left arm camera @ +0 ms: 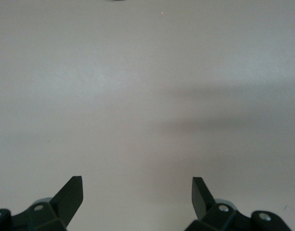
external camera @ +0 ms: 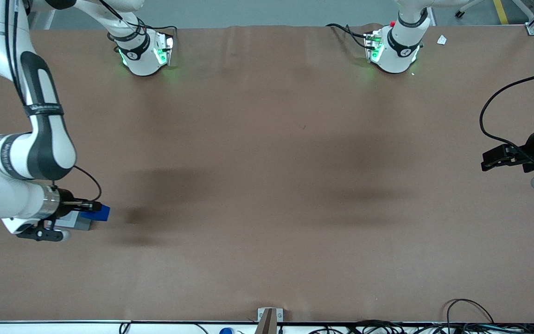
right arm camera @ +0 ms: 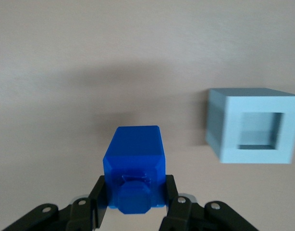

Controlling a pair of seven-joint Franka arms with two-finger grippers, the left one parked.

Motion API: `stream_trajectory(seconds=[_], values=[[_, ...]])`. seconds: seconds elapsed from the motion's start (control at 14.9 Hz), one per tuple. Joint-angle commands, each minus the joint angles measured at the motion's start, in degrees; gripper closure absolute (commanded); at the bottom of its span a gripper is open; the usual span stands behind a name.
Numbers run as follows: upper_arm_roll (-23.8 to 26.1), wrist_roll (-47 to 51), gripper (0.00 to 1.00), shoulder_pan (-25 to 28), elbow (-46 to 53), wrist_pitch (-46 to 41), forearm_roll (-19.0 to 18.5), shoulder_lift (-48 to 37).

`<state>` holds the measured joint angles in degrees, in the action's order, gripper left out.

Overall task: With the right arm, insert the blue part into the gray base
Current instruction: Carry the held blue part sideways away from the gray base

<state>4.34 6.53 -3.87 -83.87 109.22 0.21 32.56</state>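
Gripping the blue part point(right arm camera: 134, 166) between its two black fingers point(right arm camera: 100, 197), the gripper point(right arm camera: 134, 202) is hanging above the brown table point(external camera: 267, 185) at the working arm's end. The part's raised stub is facing the wrist camera. The gray base point(right arm camera: 251, 125) is sitting on the table just beside the held part, apart from it, its square socket showing open. The right arm point(external camera: 21, 157) is reaching over the base point(external camera: 79, 221) in the front view.

Right arm point(external camera: 21, 157) bent low at the working arm's end of the tabletop point(external camera: 267, 185); gripper point(right arm camera: 135, 202) jaws clamp the blue part point(right arm camera: 134, 163).
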Motion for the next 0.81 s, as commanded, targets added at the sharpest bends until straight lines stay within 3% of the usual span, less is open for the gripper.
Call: stream_trajectory(seconds=[0.0,0.74], values=[[-0.39,4.53,1.00,1.93,-1.12,3.27,0.75,1.09],[-0.65,5.86,1.00,4.23,-1.56,6.35,-0.21,7.52]])
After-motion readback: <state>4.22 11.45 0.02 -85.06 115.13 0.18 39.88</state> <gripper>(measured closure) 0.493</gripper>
